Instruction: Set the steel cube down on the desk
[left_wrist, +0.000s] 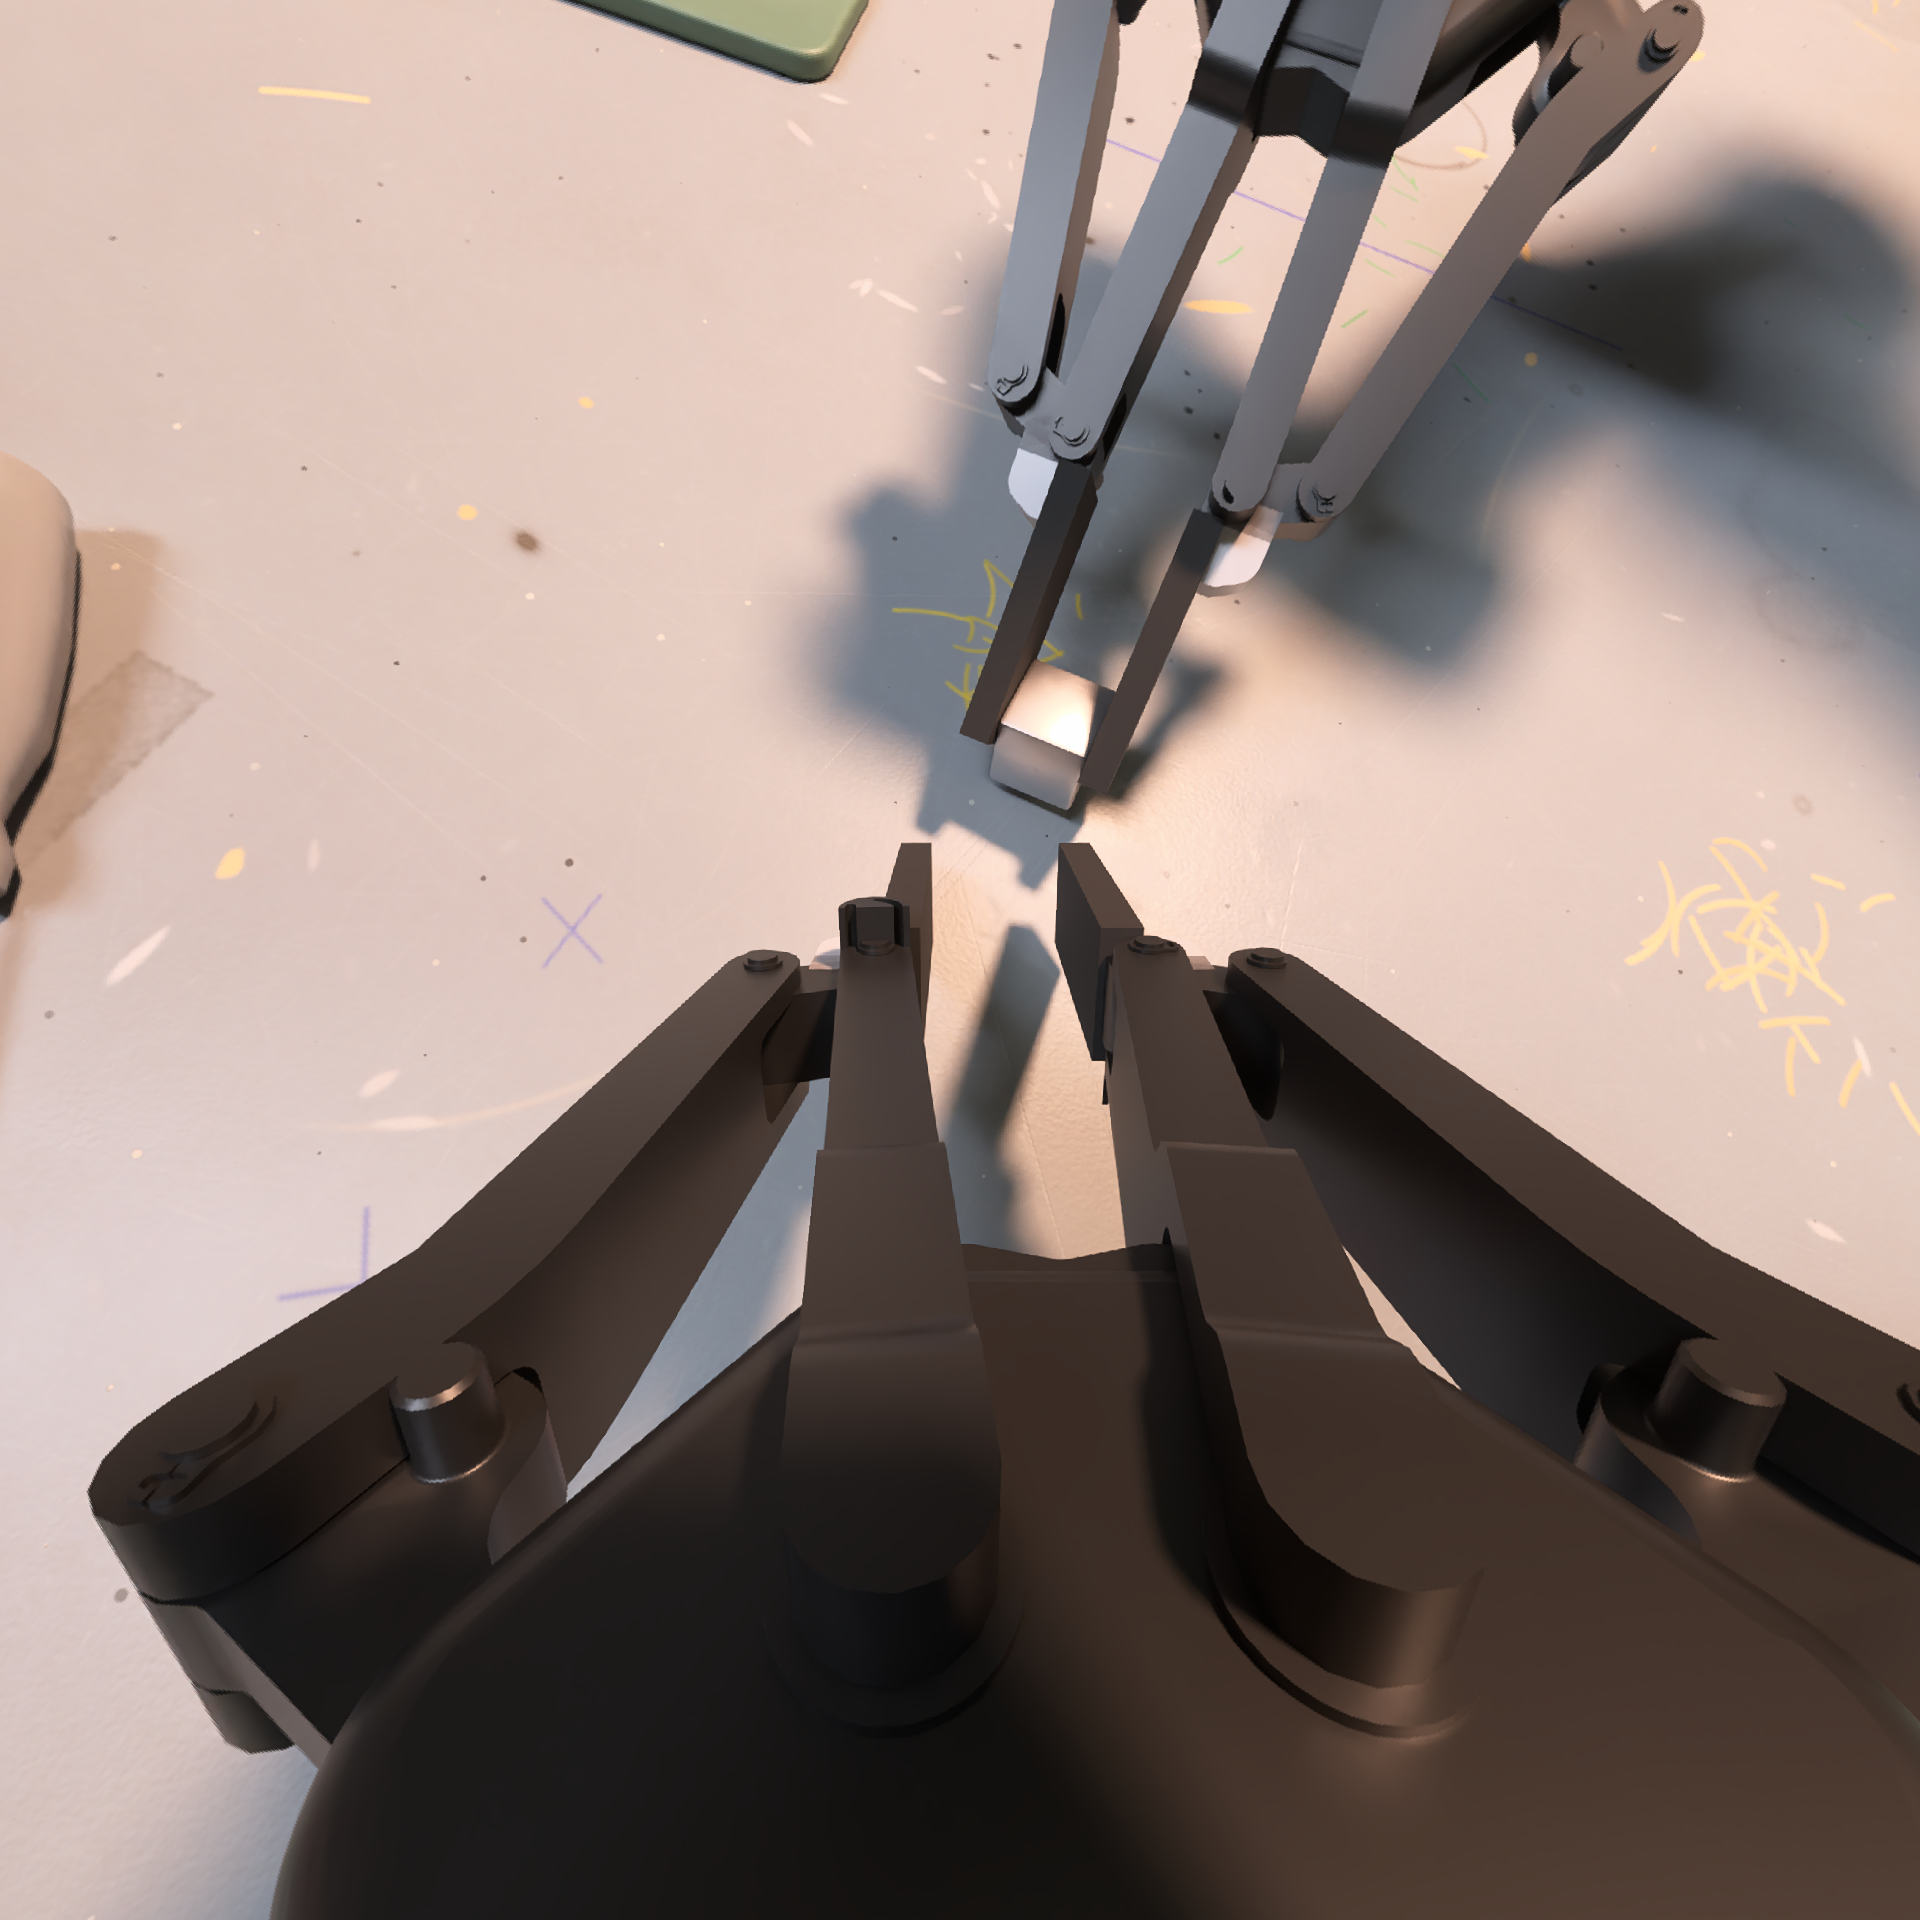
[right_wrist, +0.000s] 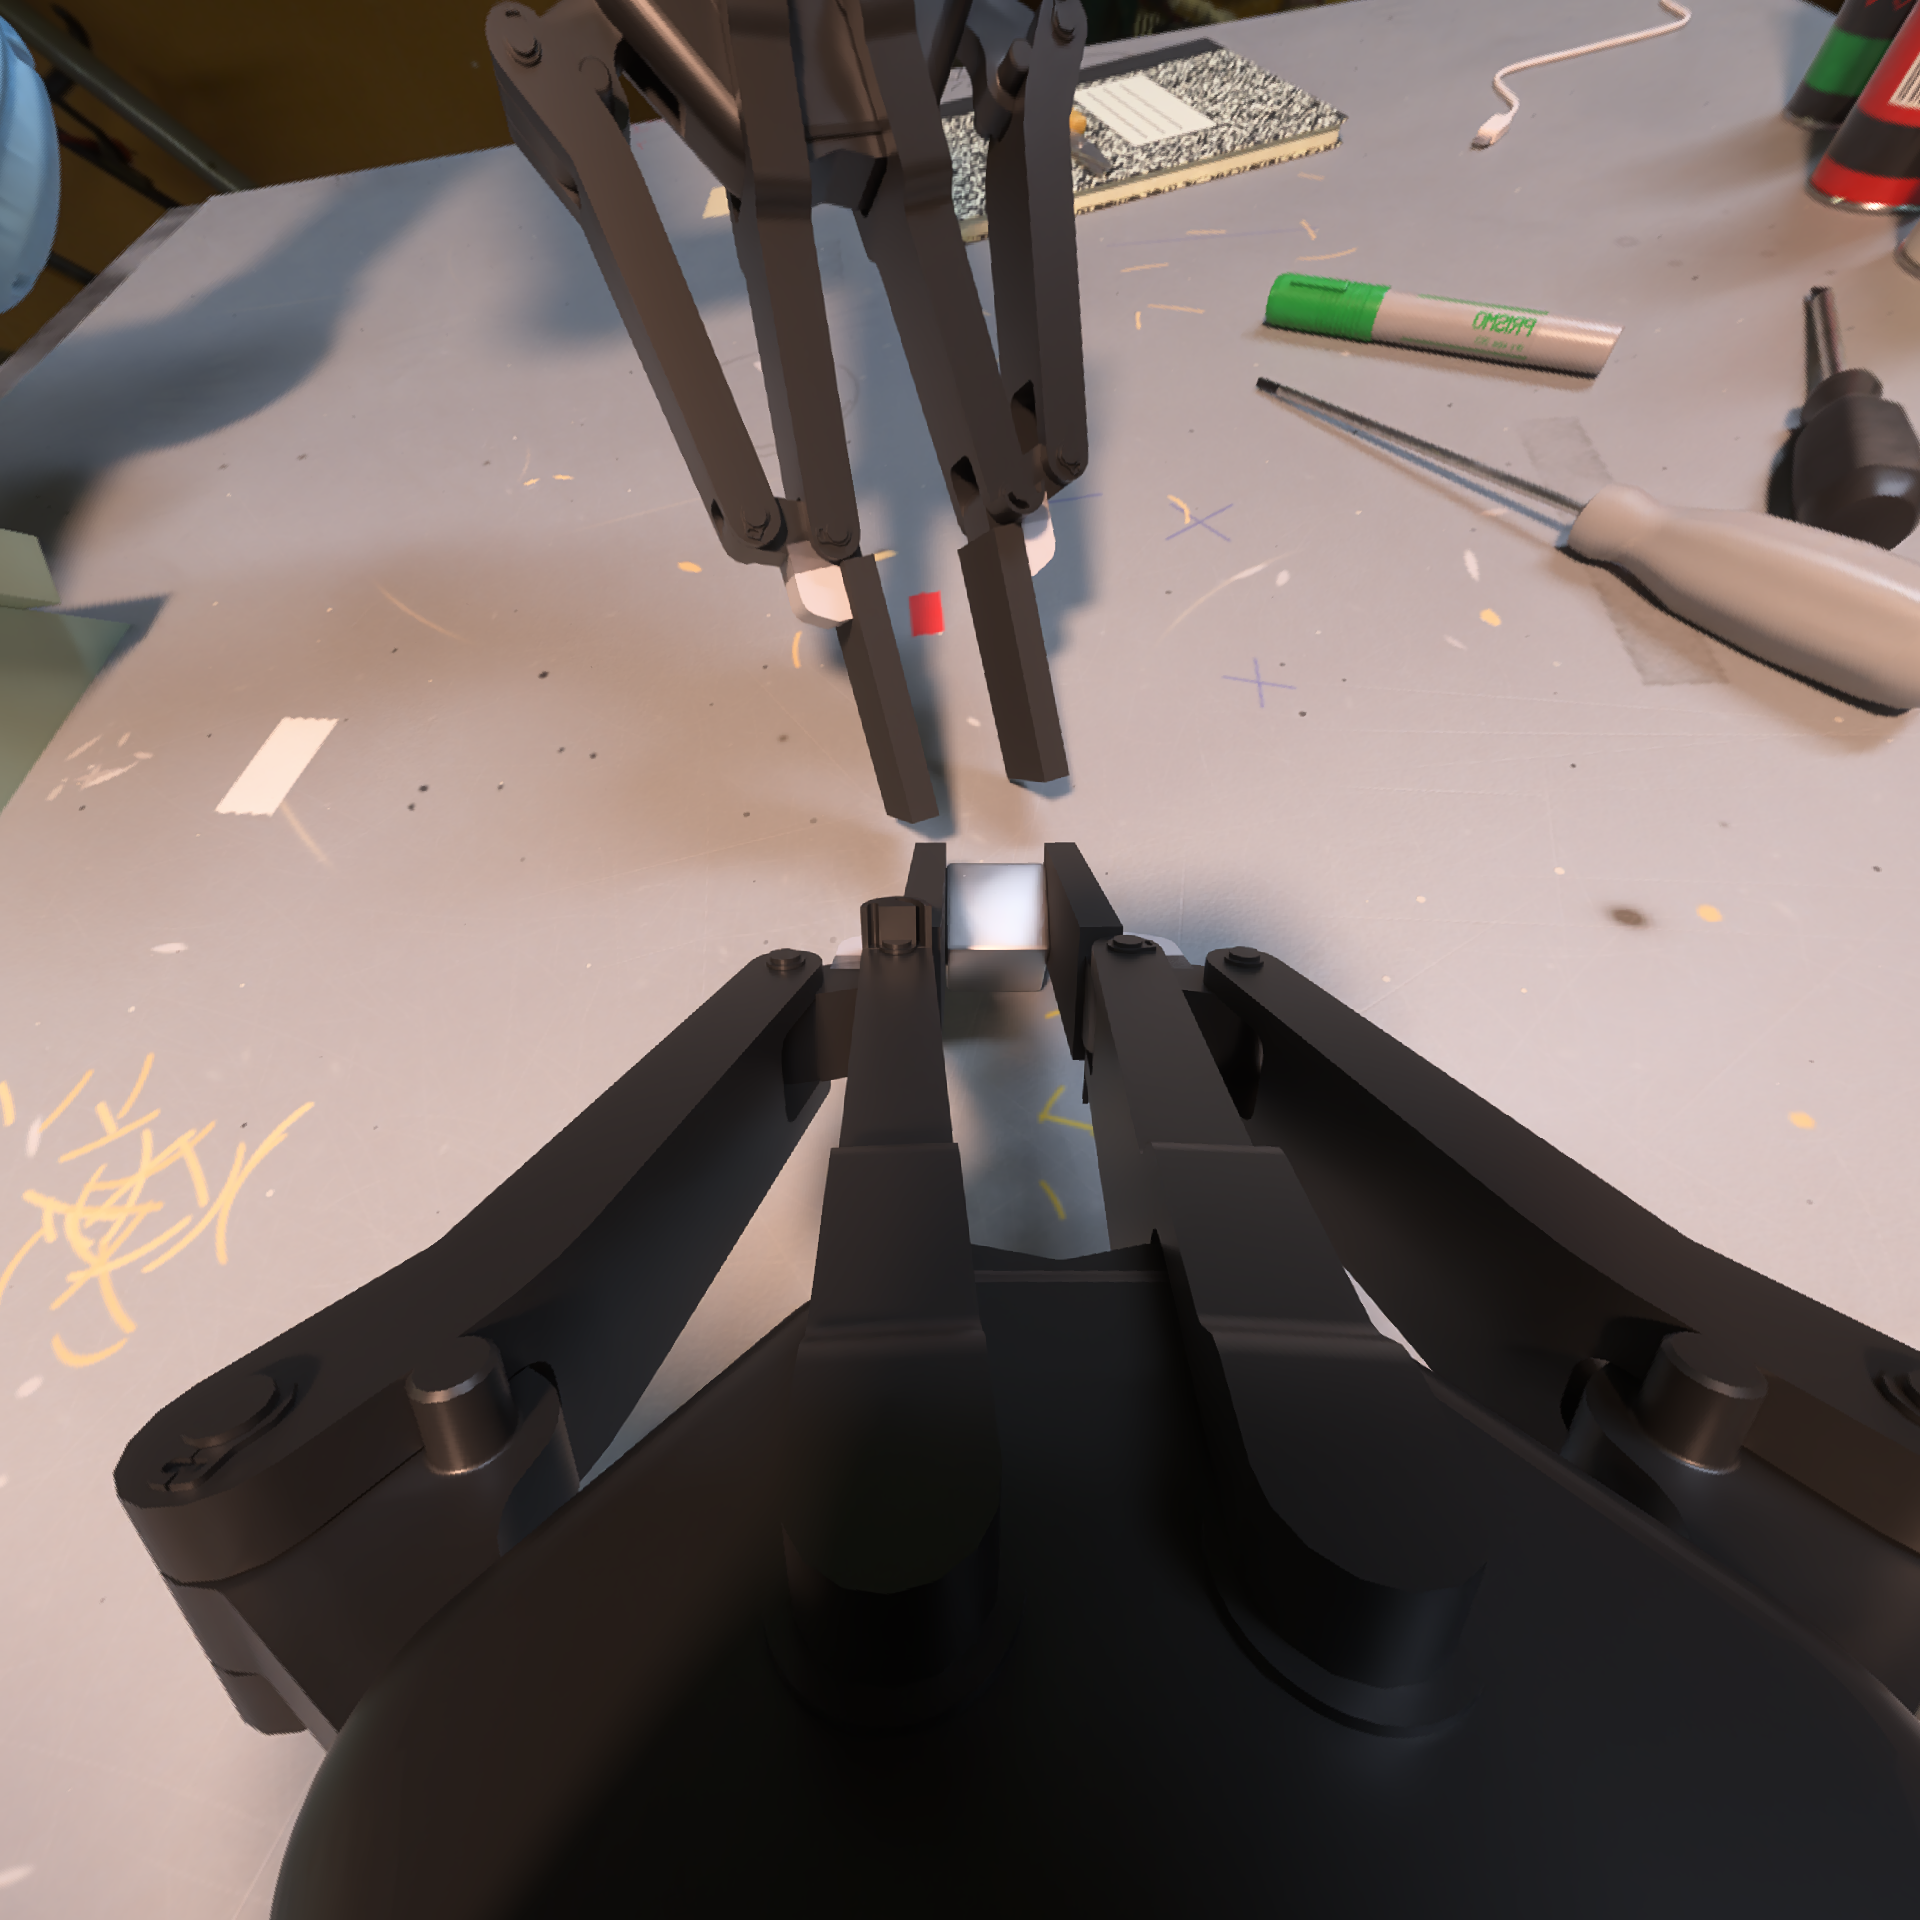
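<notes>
The steel cube (right_wrist: 995, 914) is a small shiny block pinched between the fingertips of my right gripper (right_wrist: 995, 860), which is shut on it. In the left wrist view the cube (left_wrist: 1049, 727) sits in the right gripper (left_wrist: 1039, 758) very low over the grey desk (left_wrist: 416, 623); I cannot tell whether it touches. My left gripper (left_wrist: 992, 852) is empty, with a cube-wide gap between its fingers, just in front of the cube. It also shows in the right wrist view (right_wrist: 977, 795), pointing down.
A green marker (right_wrist: 1434, 324), a grey-handled screwdriver (right_wrist: 1745, 592), a dark screwdriver (right_wrist: 1860, 457), a speckled notebook (right_wrist: 1174, 125), a white cable (right_wrist: 1558, 62) and cans (right_wrist: 1870, 104) lie at the far right. A green pad (left_wrist: 758, 31) and a beige object (left_wrist: 31, 644) are nearby.
</notes>
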